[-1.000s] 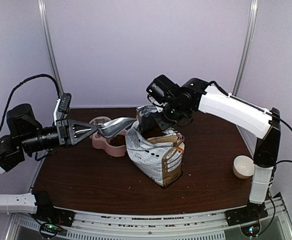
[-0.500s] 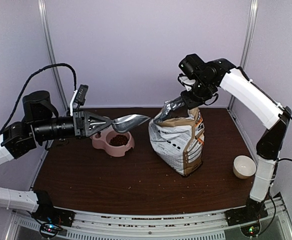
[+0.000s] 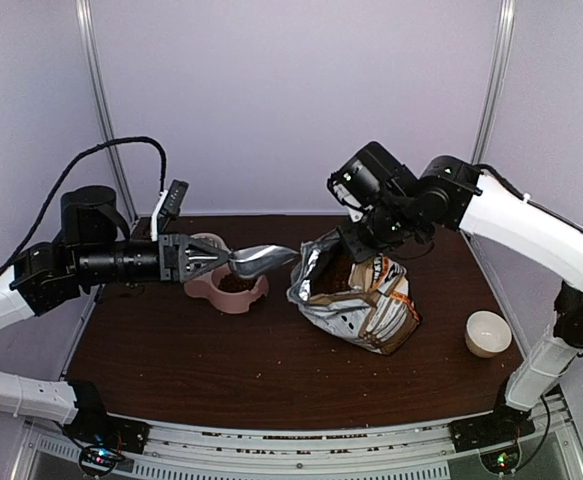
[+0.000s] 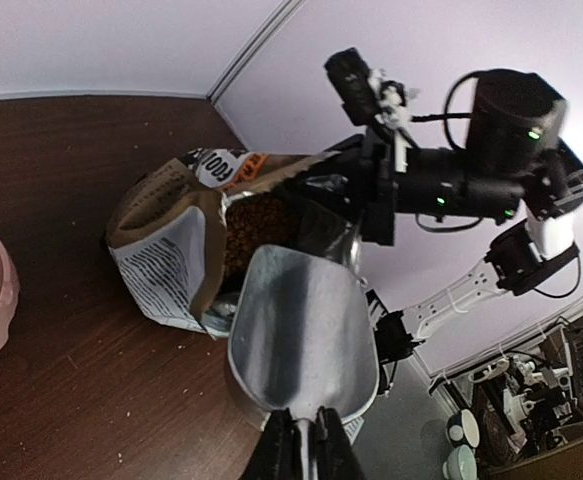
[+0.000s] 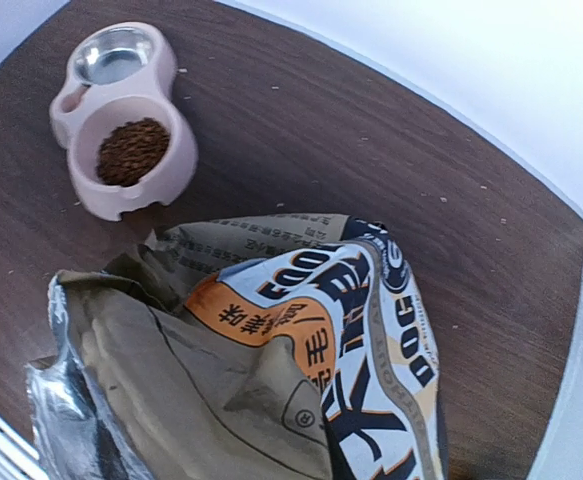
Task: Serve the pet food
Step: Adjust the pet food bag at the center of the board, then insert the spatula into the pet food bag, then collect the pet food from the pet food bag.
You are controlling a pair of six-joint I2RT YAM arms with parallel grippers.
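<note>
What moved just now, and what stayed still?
The right gripper, still pinching the bag at its top, lifted it upright, then lowered and tipped it so its open mouth faces the scoop. The left gripper kept hold of the scoop, edging it rightward. The pink feeder and white cup stayed put.

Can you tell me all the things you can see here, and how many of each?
food bag: one, white, grey and orange, mid-table, leaning, mouth open.
pet food: two lots, reddish-brown, one inside the bag, one in a feeder basin.
feeder: one, pink, two basins, left of the bag; its other basin is shiny metal with no food.
scoop: one, silver, empty, in the air between feeder and bag.
small bowl: one, white, near the table's right edge.
table: one, dark brown, under everything.
left end effector: one, black, shut on the scoop's handle.
right end effector: one, black, shut on the bag's top edge.
</note>
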